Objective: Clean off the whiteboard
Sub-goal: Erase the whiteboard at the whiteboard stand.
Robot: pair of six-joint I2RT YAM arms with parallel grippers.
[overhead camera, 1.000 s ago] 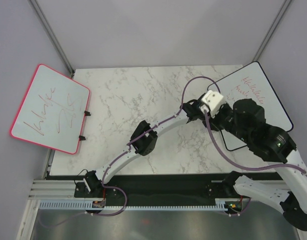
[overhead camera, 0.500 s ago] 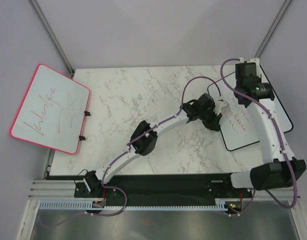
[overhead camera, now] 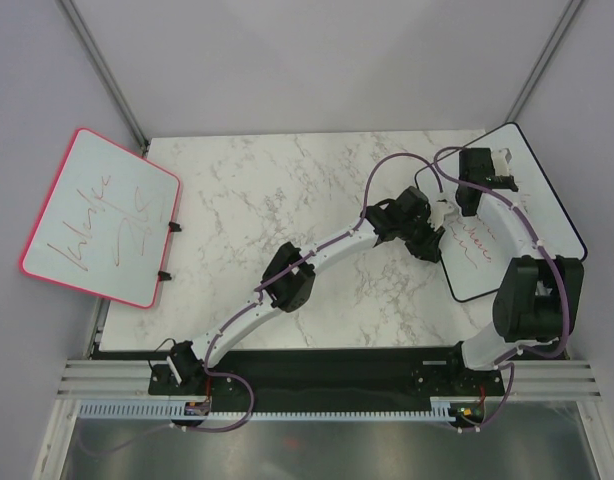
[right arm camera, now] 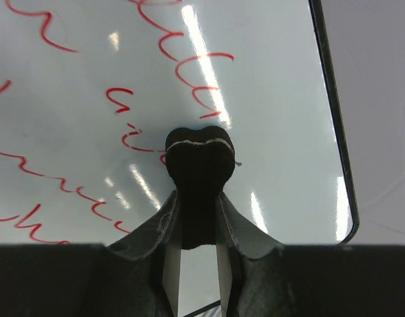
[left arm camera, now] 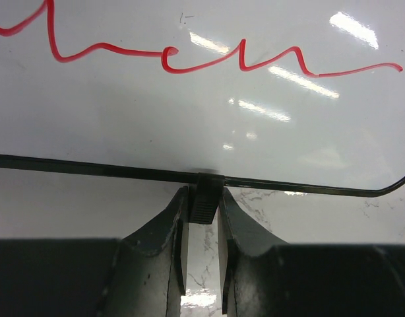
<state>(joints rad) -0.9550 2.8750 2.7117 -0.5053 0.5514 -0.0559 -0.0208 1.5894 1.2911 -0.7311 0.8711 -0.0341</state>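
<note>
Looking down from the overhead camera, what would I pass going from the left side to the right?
Pink-framed whiteboard → marble table → left gripper → black-framed whiteboard with red writing, whose left edge that gripper pinches.

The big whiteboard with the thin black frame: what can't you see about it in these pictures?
Top view: the red handwriting on the large black-framed whiteboard is too small to read, and the right arm covers part of it.
Left wrist view: picture edges cut the writing off.
Right wrist view: the black eraser-like block in the right end effector hides writing behind it; whether it touches the board is unclear.
</note>
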